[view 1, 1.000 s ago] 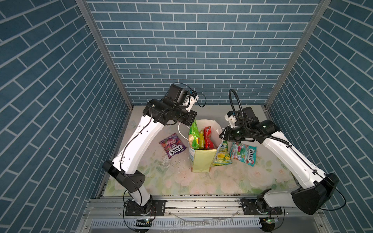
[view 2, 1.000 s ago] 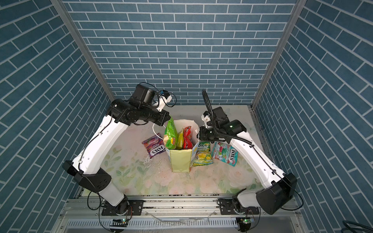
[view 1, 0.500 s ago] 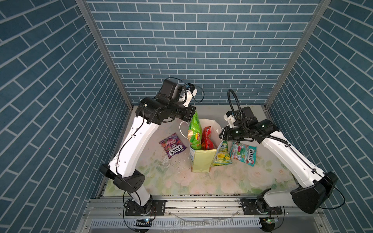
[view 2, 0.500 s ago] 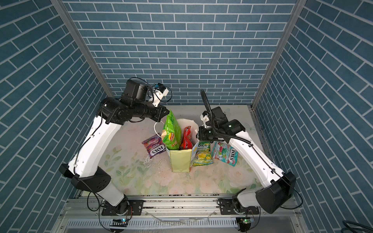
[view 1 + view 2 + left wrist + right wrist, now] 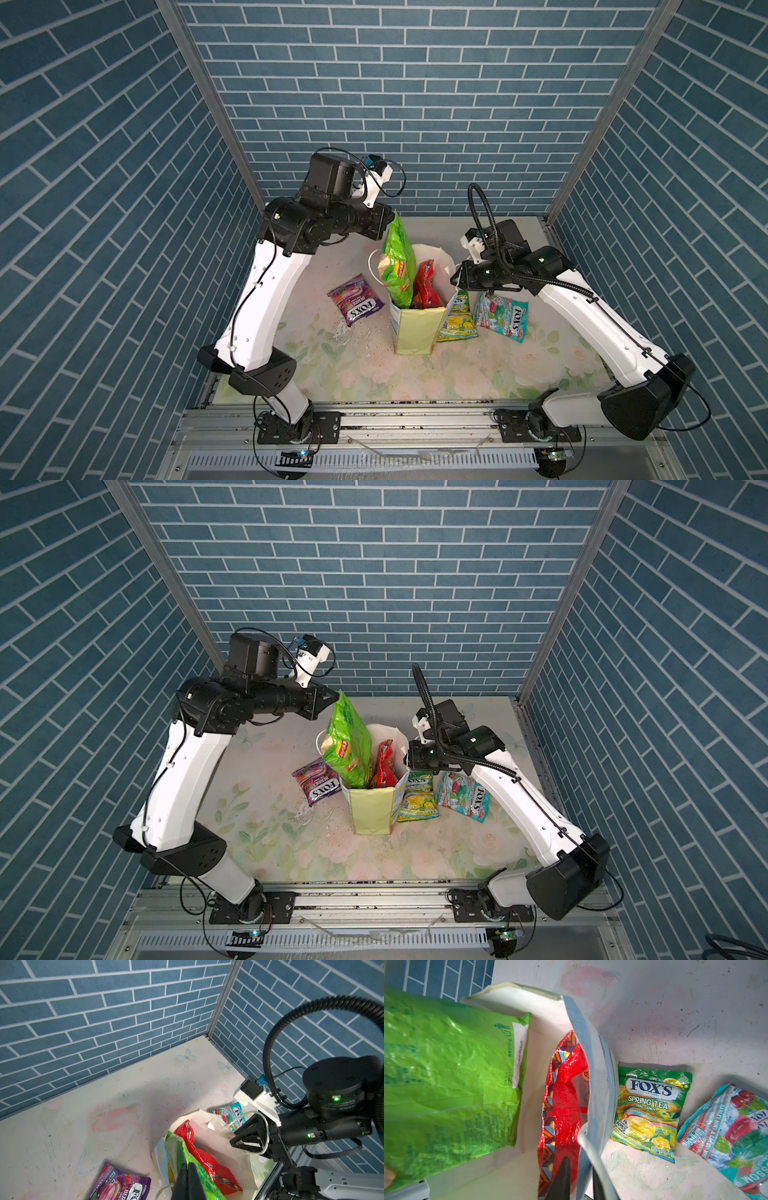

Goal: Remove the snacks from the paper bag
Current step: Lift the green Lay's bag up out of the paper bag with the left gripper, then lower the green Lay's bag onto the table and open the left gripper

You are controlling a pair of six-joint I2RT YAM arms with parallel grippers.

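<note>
My left gripper has its fingers pressed tight on the top edge of the green chip bag. The chip bag sticks up high out of the paper bag, with its bottom end inside the rim. My right gripper pinches the paper bag's side wall, one finger inside and one outside. A red pack stands inside too. The paper bag stands upright mid-table, with open room in front.

On the left lies a purple pack reading FOX'S BERRIES. On the right, just beside the paper bag, a green pack reads FOX'S SPRING TEA OVAL CANDY. Next to it, a teal pack reads BARLEY MINT & CHERRY MINT.
</note>
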